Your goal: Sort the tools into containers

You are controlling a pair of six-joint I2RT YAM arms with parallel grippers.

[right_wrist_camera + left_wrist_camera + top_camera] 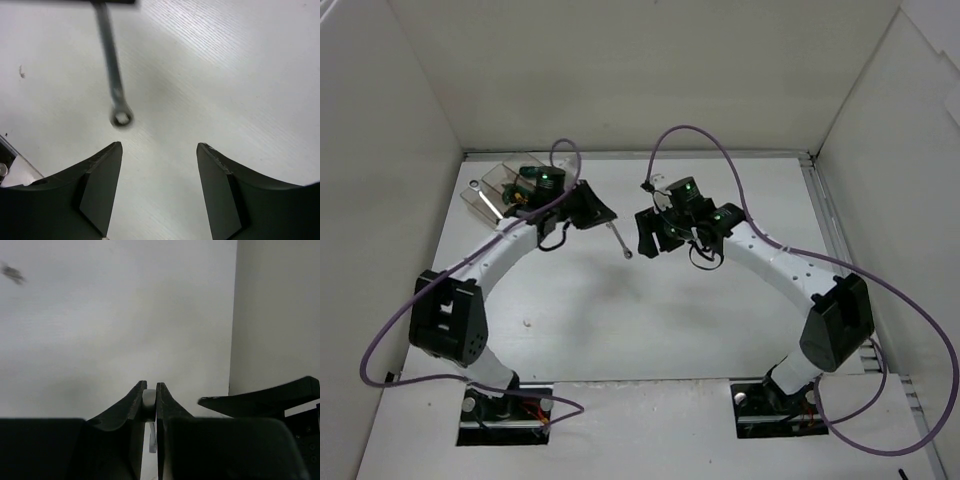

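My left gripper [601,216] is shut on a slim silver wrench [619,240], which sticks out toward the table's middle with its ring end lowest. In the left wrist view the jaws [151,388] pinch the wrench [149,399] between them. My right gripper [646,238] is open and empty just right of the wrench's ring end. In the right wrist view the fingers [160,150] stand wide apart and the wrench [113,80] hangs ahead to the left. The clear bins [488,188] sit at the back left, partly hidden by the left arm; another wrench end [472,186] shows there.
White walls close in the table on the left, back and right. Purple cables loop over both arms. The right gripper's finger [260,399] shows at the right of the left wrist view. A small dark speck [524,323] lies on the table.
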